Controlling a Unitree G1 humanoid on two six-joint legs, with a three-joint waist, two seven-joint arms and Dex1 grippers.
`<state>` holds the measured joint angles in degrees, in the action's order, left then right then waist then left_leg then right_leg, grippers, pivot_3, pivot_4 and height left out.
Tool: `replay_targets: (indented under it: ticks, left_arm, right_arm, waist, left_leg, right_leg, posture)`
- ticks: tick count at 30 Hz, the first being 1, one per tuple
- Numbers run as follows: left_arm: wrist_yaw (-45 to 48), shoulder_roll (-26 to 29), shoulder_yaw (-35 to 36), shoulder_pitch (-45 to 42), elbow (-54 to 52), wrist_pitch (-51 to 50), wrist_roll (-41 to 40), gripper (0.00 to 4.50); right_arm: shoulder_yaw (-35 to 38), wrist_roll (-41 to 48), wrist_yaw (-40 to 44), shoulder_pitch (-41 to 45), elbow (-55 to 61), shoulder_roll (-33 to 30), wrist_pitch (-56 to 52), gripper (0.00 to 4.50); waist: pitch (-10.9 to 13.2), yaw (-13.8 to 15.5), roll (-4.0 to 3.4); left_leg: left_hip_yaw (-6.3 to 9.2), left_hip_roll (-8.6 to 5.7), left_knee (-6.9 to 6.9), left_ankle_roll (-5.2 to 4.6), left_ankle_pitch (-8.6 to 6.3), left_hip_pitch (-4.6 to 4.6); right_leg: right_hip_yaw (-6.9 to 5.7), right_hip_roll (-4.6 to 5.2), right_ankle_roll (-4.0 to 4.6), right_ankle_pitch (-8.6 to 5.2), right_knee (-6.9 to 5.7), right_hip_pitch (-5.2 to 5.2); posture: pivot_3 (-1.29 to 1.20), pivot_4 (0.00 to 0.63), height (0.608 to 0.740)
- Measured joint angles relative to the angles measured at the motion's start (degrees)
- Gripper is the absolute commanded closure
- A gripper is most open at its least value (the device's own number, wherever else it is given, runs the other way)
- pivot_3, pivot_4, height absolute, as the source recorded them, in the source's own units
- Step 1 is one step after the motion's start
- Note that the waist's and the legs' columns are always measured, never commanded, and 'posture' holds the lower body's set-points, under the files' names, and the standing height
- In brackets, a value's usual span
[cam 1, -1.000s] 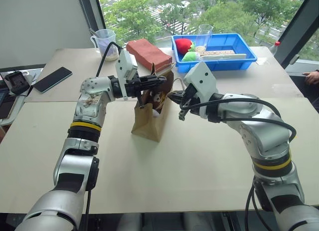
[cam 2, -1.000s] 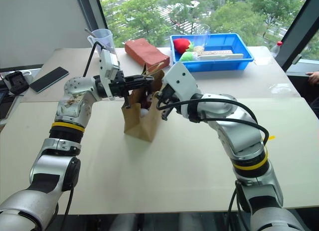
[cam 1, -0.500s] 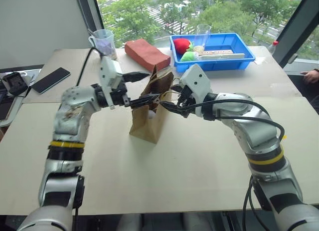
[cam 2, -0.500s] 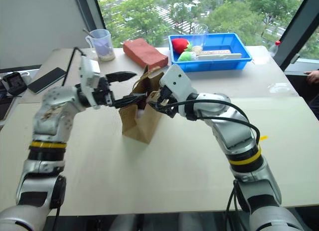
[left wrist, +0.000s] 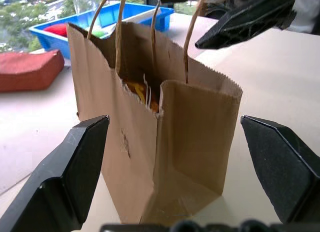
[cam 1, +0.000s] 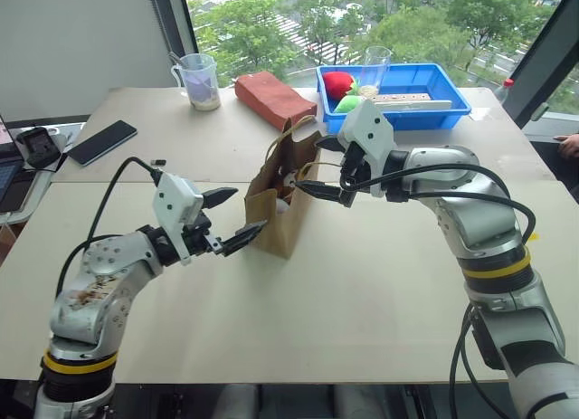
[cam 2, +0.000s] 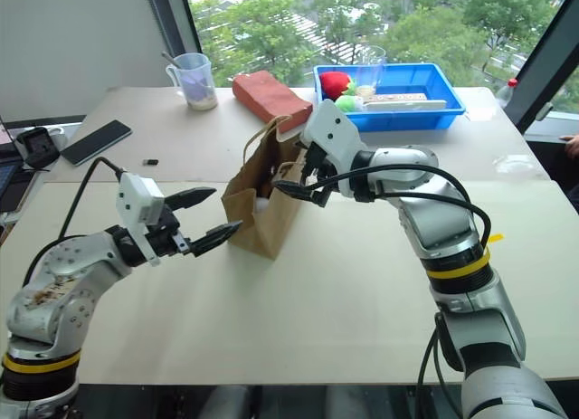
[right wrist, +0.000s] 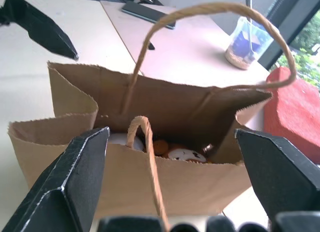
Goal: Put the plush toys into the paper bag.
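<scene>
Standing upright near the middle of the pale table (cam 1: pixel 362 301), the brown kraft paper bag (cam 1: pixel 282 211) keeps its mouth open, its twisted paper-cord handles arching above the rim. The left gripper (cam 1: pixel 232 216) hangs just beside the bag on the side toward the table's left edge, its two black fingers spread wide and holding nothing. The right gripper (cam 1: pixel 318 173) hovers at the bag's rim on the opposite side, fingers likewise parted and empty.

From the head views the bag's inside is mostly hidden, with only bits of the plush toys showing at the mouth. The right wrist view looks down into it: the fluffy white plush toy (right wrist: pixel 119 138) lies beside the brown-orange monkey (right wrist: pixel 177 153) with its white face, both below the serrated paper edge. The left wrist view shows the creased, matte side panel with a sliver of orange and white at the folded corner.

Along the table's far edge sit a blue plastic tray (cam 1: pixel 434 107) holding a bright red round plush (cam 1: pixel 339 82) and a small green plush (cam 1: pixel 347 102), a reddish-brown brick-shaped block (cam 1: pixel 271 99), and a clear measuring cup (cam 1: pixel 201 79). A dark phone (cam 1: pixel 101 141) lies near the left edge.
</scene>
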<state>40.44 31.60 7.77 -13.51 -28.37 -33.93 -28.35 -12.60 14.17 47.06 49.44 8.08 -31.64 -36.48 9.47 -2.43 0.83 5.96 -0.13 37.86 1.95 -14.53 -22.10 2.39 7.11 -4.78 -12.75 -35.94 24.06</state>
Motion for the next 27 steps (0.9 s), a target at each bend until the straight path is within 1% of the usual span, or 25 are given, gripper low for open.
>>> replay_targets:
  ticks: [3,9,14,19,22,24,27]
  left_arm:
    - [-1.7,-2.3,-2.9,0.0,0.2,1.3,1.4,0.00]
    - [-3.7,-4.9,-7.9,0.4,1.4,3.3,4.1,0.00]
    - [-8.9,-9.5,-11.4,0.4,5.2,7.7,10.2,0.00]
    - [-16.6,-14.9,-13.6,-0.1,10.8,12.6,17.6,0.00]
    - [-18.5,-16.7,-14.3,-0.6,12.9,14.4,19.6,0.89]
    - [-19.0,-17.4,-14.2,-1.5,14.3,15.3,20.1,1.81]
    - [-18.9,-17.5,-13.9,-2.5,16.1,16.6,20.2,3.38]
  right_arm:
    - [-0.2,-0.5,0.3,0.6,-0.9,0.7,0.8,0.04]
    - [-0.4,-2.1,0.2,1.3,-3.2,2.3,2.2,0.04]
    - [-0.8,-3.7,-0.5,1.3,-5.3,4.9,3.4,0.04]
    - [-0.8,-3.8,-0.8,1.3,-4.2,4.9,3.0,0.04]
    - [-0.5,-3.6,0.0,1.3,-2.3,3.1,1.5,0.00]
    - [0.1,-3.1,1.0,1.3,-0.7,1.1,0.4,0.00]
    - [0.7,-1.8,2.1,1.3,1.5,-0.6,-0.9,0.00]
  waist:
    - [0.0,0.1,0.00]
    - [0.0,0.0,0.00]
    - [0.0,0.1,0.00]
    - [0.0,0.1,0.00]
    - [0.0,0.3,0.00]
    - [0.0,0.4,0.00]
    - [0.0,0.2,0.00]
  left_leg:
    - [-0.01,0.00,0.00,0.00,0.00,-0.01]
    - [-0.01,0.00,0.00,0.00,0.00,-0.01]
    - [-0.02,-0.01,0.00,0.02,0.01,-0.02]
    - [-0.01,-0.01,0.00,0.02,0.01,-0.03]
    - [-0.01,-0.02,0.00,0.02,0.01,-0.05]
    - [-0.01,-0.02,0.00,0.02,0.01,-0.05]
    - [-0.02,-0.02,0.01,0.02,0.01,-0.03]
  right_leg:
    - [0.01,0.00,0.01,0.00,-0.01,0.01]
    - [0.01,0.00,0.01,0.01,-0.03,0.03]
    - [0.00,0.00,0.02,0.01,-0.03,0.02]
    - [0.00,0.00,0.02,0.02,-0.04,0.04]
    - [0.00,0.00,0.02,0.02,-0.02,0.04]
    - [0.00,0.01,0.02,0.02,0.00,0.02]
    - [0.00,0.01,0.02,0.01,0.04,0.03]
  posture:
    - [0.00,0.150,0.740]
    - [0.00,0.150,0.740]
    - [0.00,0.150,0.740]
    - [0.00,0.150,0.740]
    - [0.00,0.150,0.740]
    - [0.00,0.150,0.740]
    - [0.00,0.150,0.740]
